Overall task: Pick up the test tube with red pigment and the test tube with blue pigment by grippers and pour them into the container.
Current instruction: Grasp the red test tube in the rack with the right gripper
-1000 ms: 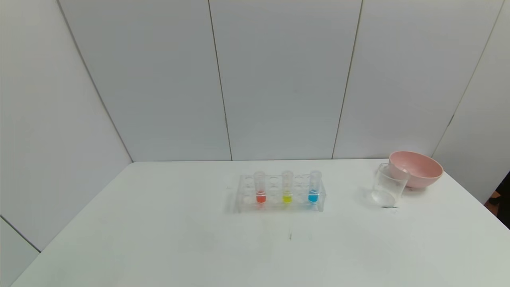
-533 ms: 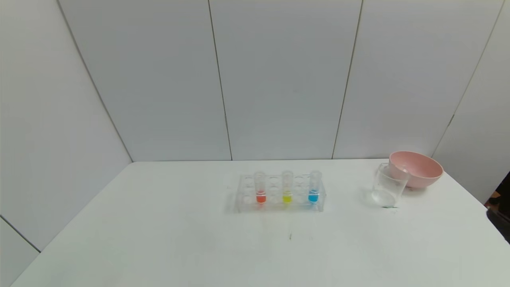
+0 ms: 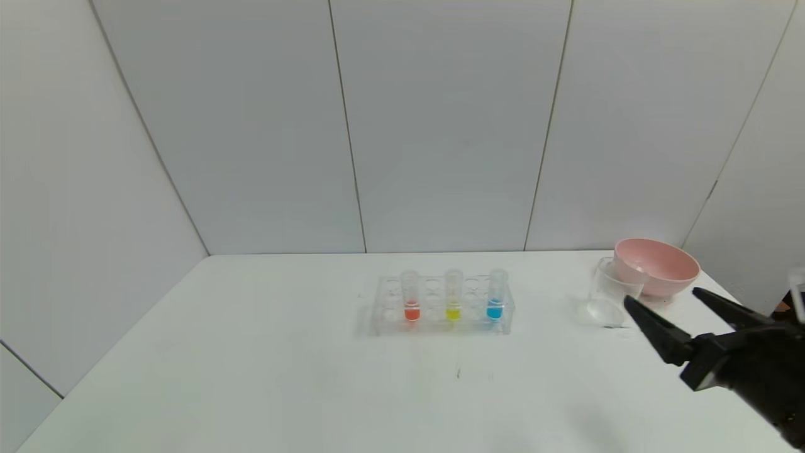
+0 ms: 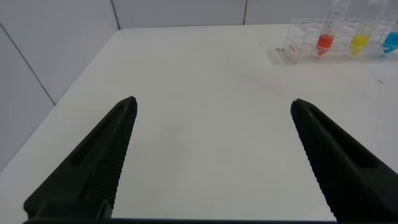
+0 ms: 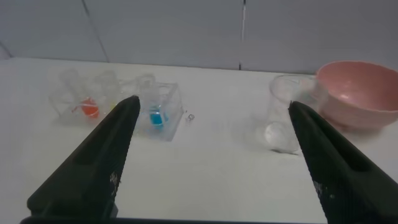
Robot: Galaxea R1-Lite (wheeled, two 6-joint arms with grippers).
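Observation:
The test tube with red pigment (image 3: 411, 301) and the test tube with blue pigment (image 3: 495, 301) stand upright in a clear rack (image 3: 433, 316) at mid-table. The container (image 3: 609, 294), a clear beaker, stands to the right of the rack. My right gripper (image 3: 660, 296) hovers open just in front of the container, fingers spread wide, holding nothing. Its wrist view shows the blue tube (image 5: 157, 116), the red tube (image 5: 90, 109) and the container (image 5: 283, 117) ahead of the right gripper (image 5: 212, 101). My left gripper (image 4: 212, 101) is open over bare table, far from the red tube (image 4: 324, 38).
A yellow-liquid tube (image 3: 453, 301) stands between the red and blue ones. A pink bowl (image 3: 657, 265) sits behind the container, touching or nearly touching it. The white table (image 3: 251, 352) ends at grey wall panels behind.
My right gripper has come into the head view from the lower right, reaching up towards the container. The tubes, rack, container and bowl have not moved.

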